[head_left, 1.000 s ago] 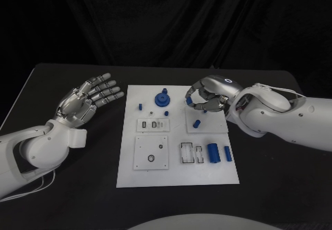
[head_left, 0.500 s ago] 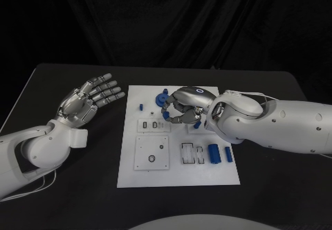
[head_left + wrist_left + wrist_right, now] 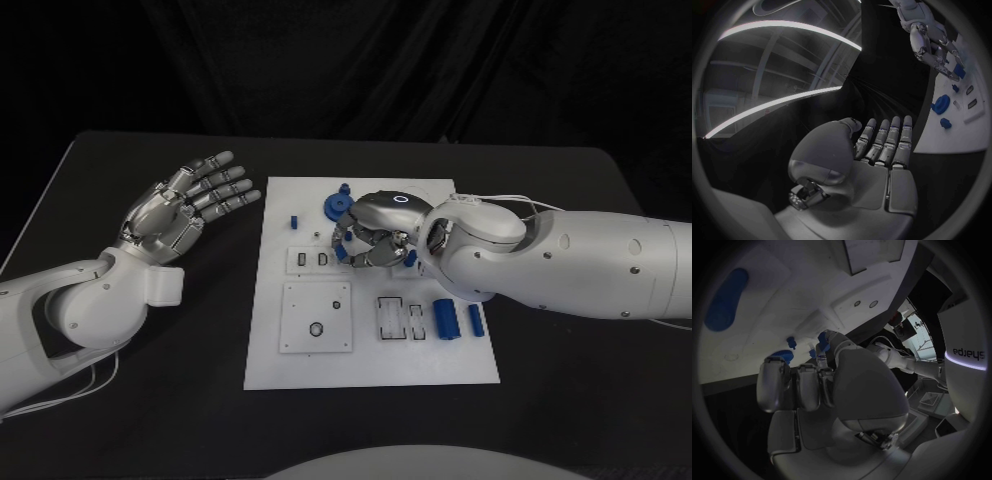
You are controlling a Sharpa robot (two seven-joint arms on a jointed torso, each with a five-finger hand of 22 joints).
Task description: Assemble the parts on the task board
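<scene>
Blue parts lie loose near the task board front edge, so we judge assembly incomplete. Right hand pinches a blue part mid-board; left hand spread beside the board.

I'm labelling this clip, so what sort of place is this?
Probably a robotics lab test bench: a black table against dark drapes, a white task board carrying small blue parts, and ceiling light strips seen from the left wrist.

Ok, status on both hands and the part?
Left hand open, beside task board. Right hand over board, pinching small blue part. Nothing in the way.
</scene>
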